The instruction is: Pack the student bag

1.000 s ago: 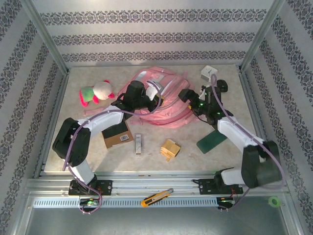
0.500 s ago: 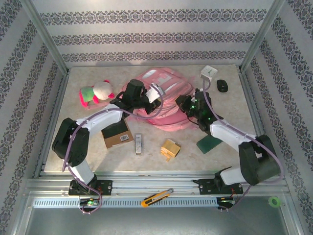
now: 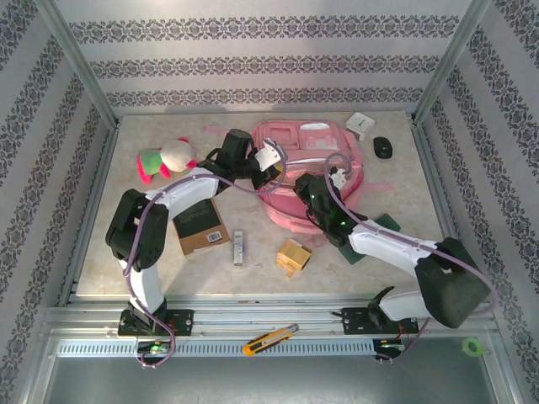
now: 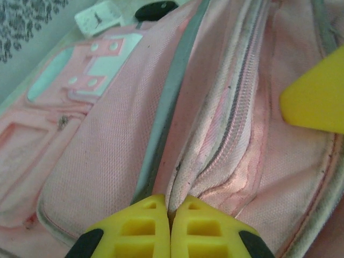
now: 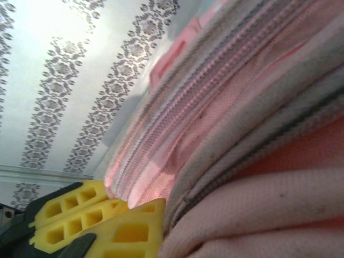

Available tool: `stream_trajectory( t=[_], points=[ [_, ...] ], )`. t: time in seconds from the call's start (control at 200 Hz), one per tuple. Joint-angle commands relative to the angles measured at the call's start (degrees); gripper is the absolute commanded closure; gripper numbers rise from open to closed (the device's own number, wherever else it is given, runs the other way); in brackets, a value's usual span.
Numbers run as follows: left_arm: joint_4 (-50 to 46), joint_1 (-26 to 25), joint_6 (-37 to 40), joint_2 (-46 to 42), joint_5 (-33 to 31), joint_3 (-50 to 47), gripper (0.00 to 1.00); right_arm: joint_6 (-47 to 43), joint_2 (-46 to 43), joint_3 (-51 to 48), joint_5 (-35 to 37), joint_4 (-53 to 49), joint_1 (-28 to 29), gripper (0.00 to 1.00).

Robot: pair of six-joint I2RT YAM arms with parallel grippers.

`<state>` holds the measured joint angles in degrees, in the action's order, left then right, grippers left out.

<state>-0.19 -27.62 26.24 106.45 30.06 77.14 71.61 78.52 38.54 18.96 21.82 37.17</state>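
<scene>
The student bag (image 3: 312, 160) lies flat at the far middle of the table (image 3: 152, 269). It is pink fabric with white and pale patches and grimy, grey-edged zips. The left gripper (image 4: 170, 208) pinches a fabric fold beside a zip. The right gripper (image 5: 121, 215) presses against the bag's edge, and I cannot tell whether it grips.

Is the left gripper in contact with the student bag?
Touching. The left wrist view shows it: the left gripper is closed on a raised fold of the student bag, beside the zipper, with the pink fabric pinched in it.
</scene>
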Motion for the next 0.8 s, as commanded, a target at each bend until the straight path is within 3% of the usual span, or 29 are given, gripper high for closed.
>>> stream_trajectory(
  t=[0.0, 0.145, 0.25, 0.42, 0.57, 0.67, 0.794],
  points=[
    [3.56, 2.88, -5.54, 1.17, -13.20, 2.20, 0.86, -1.77, 1.39, 1.02, -6.86, 1.78, 2.24, 0.76],
    [-3.13, 3.26, -12.52, -1.96, -17.06, 3.52, 0.43, -3.23, -1.24, 2.48, -7.70, -7.73, 2.89, 0.39],
    [-9.39, 4.26, -21.05, -6.79, -19.58, 3.32, 0.26, -3.85, -5.48, 2.42, -7.54, -17.39, 4.69, 0.30],
    [-22.25, 7.03, -34.61, -15.73, -19.26, 1.53, 0.26, -8.14, -11.42, 2.31, -12.07, -31.92, 6.38, 0.27],
    [-35.82, 11.77, -45.40, -21.64, -18.50, -1.21, 0.27, -15.60, -12.85, 7.71, -16.57, -41.29, 9.67, 0.32],
    [-43.59, 16.53, -49.09, -24.36, -16.50, -5.34, 0.29, -18.61, -8.28, 13.03, -23.13, -39.57, 12.09, 0.36],
    [-44.86, 22.12, -51.29, -30.29, -14.22, -15.99, 0.31, -22.41, 3.61, 22.64, -27.86, -37.91, 15.89, 0.39]
  ],
)
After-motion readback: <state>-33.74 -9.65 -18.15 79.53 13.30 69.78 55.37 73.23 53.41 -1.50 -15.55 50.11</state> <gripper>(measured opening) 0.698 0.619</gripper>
